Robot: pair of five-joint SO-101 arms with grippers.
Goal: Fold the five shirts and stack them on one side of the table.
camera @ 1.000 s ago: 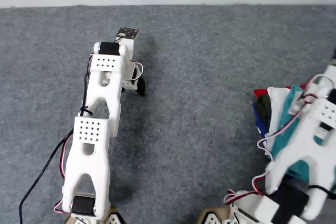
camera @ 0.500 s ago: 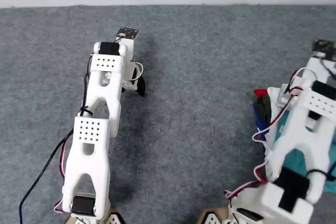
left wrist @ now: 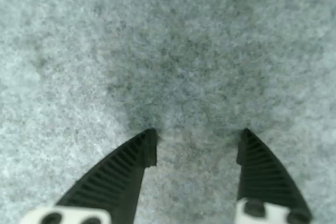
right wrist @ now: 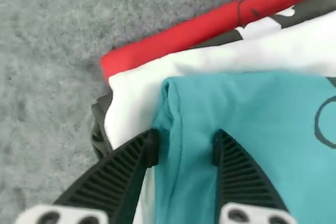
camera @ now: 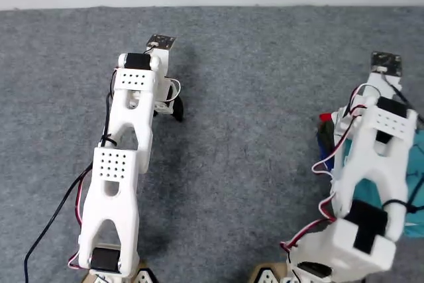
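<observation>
Grey table mat [camera: 252, 130] runs wide between the two arms, centre of the high view. The shirt stack [camera: 326, 138] sits at the right edge, mid-height, mostly hidden under the right arm [camera: 371, 183]. Teal shirt [right wrist: 252, 129] on top, white shirt [right wrist: 210, 61] under it, red shirt [right wrist: 199, 27] poking out beyond. Right gripper [right wrist: 182, 140] is down on the stack, jaws apart, astride the teal shirt's folded edge. Left arm [camera: 126, 164] stretches up the left half. Left gripper [left wrist: 197, 137] has its jaws wide apart, low over the mat. Mat carries on to the far table edge at the top.
</observation>
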